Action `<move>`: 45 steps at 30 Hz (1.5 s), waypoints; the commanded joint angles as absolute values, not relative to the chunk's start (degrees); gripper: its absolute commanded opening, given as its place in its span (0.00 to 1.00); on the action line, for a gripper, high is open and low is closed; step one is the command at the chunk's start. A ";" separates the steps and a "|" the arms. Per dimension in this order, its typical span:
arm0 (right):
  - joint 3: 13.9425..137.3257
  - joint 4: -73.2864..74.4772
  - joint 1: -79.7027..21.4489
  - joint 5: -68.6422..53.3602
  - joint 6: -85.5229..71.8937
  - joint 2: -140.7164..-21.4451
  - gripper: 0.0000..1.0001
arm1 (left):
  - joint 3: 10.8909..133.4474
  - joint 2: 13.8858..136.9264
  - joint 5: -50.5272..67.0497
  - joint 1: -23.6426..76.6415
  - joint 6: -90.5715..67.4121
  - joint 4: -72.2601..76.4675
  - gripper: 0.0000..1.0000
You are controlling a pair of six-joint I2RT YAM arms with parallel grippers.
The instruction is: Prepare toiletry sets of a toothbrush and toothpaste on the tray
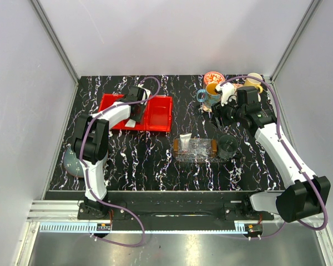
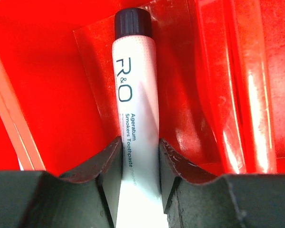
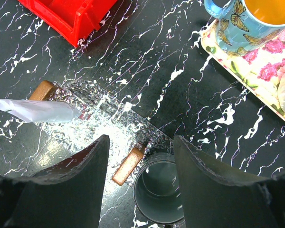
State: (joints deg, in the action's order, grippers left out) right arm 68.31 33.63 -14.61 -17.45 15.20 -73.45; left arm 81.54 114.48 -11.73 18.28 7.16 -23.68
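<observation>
My left gripper [image 1: 136, 112] is down inside the red bins [image 1: 155, 113]. In the left wrist view it [image 2: 135, 142] is shut on a white toothpaste [image 2: 135, 71] with a black cap, which points away from the fingers. The clear tray [image 1: 201, 149] with orange-brown ends lies mid-table. A second white toothpaste [image 1: 185, 138] rests across its left end and also shows in the right wrist view [image 3: 35, 110]. My right gripper [image 1: 221, 119] is open and empty. It [image 3: 140, 140] hovers behind the tray's [image 3: 109, 123] right end. No toothbrush shows in any view.
A dark grey empty cup [image 3: 161, 190] stands just beside the tray's right end, also seen from above [image 1: 227, 145]. A floral tray [image 3: 247, 66] with mugs [image 1: 213, 83] sits at the back right. A grey rounded object [image 1: 72, 160] lies at the table's left edge.
</observation>
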 commanded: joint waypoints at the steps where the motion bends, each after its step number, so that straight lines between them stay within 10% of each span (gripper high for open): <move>1: 68.73 31.11 -14.24 -17.84 15.56 -72.33 0.62 | 83.49 110.57 -10.81 18.37 6.50 -25.05 0.27; 14: 71.36 32.16 -14.15 -19.24 16.26 -72.60 0.63 | 83.15 97.75 -7.65 18.37 7.55 -27.60 0.07; 22: 77.07 35.59 -14.24 -26.10 18.54 -74.09 0.64 | 81.04 83.70 14.74 18.63 15.97 -29.79 0.00; 31: 85.60 41.47 -15.64 -37.18 22.84 -76.90 0.89 | 82.70 76.29 26.80 25.74 33.19 -39.80 0.00; 45: 93.42 52.20 -22.23 -46.05 25.84 -83.58 0.91 | 83.85 72.78 14.26 41.48 51.06 -46.49 0.00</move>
State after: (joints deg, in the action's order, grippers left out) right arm 90.43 48.86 -20.14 -41.87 25.23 -81.41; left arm 81.38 76.51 19.57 38.70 43.94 -48.12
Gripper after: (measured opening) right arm 0.908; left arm 0.259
